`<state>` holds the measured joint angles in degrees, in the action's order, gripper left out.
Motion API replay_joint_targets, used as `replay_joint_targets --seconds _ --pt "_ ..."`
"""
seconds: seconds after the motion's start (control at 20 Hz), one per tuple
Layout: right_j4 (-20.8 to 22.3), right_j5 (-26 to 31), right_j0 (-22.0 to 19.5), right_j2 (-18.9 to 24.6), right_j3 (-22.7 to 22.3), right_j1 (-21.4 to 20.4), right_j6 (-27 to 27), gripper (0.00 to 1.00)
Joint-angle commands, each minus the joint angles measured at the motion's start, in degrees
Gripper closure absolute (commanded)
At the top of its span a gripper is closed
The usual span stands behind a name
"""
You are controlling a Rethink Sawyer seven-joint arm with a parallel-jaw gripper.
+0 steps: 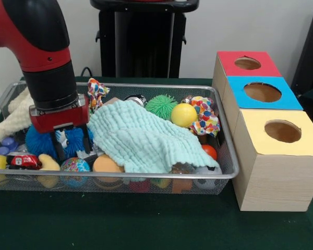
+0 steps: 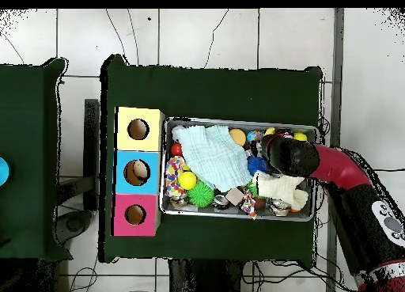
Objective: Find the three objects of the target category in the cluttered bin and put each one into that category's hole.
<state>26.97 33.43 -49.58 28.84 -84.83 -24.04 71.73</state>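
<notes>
Wire mesh is forming the cluttered bin (image 1: 227,156) (image 2: 240,123), which is being seen on a dark green table (image 1: 146,224) (image 2: 213,91). At the bin's left end in the front view, a cream knitted cloth (image 1: 15,117) (image 2: 283,190) is lying at the far side, and a red toy car (image 1: 23,162) is lying at the near wall. Just right of the cloth, the gripper (image 1: 69,141) (image 2: 267,156) is being held low inside the bin on the red and black arm (image 1: 41,47) (image 2: 348,178). Its dark fingers (image 1: 58,146) are being shown apart, with a small white object visible between them and a blue spiky puffball (image 1: 41,141) just behind; whether anything is being clamped cannot be told. A globe-patterned ball (image 1: 75,165) and an orange ball (image 1: 107,164) are lying near the front wall. A pale mint cloth (image 1: 143,140) (image 2: 221,154) is being spread over the middle of the bin. Farther right, a green spiky ball (image 1: 161,105) (image 2: 201,194), a yellow ball (image 1: 184,115) (image 2: 187,180) and a multicoloured fabric toy (image 1: 204,115) (image 2: 174,174) are sitting together. No soft toy animal can be made out for certain among the clutter. Right of the bin, three wooden boxes are standing in a row: red-topped (image 1: 248,63) (image 2: 134,215) farthest, yellow-topped (image 1: 279,135) (image 2: 138,129) nearest, and between them the blue-topped box with the hole (image 1: 262,92) (image 2: 137,172).
</notes>
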Motion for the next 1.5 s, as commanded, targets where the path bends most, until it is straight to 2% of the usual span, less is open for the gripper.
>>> replay_joint_targets --seconds 0.05,0.15,0.35,0.55,1.35,1.5 --pt "-1.90 7.55 0.67 2.59 7.32 2.07 -3.55 0.00" --pt "-2.47 8.28 0.57 3.64 7.21 2.18 -4.56 0.00" --pt "-3.79 12.96 1.38 6.26 10.45 3.11 -8.93 0.00" --pt "-3.83 14.55 1.41 6.93 11.44 3.46 -9.96 0.00" --pt "0.45 11.96 2.45 6.01 10.39 1.18 -9.77 0.00" --pt "-1.32 13.52 1.68 7.48 9.69 3.10 -10.77 0.00"
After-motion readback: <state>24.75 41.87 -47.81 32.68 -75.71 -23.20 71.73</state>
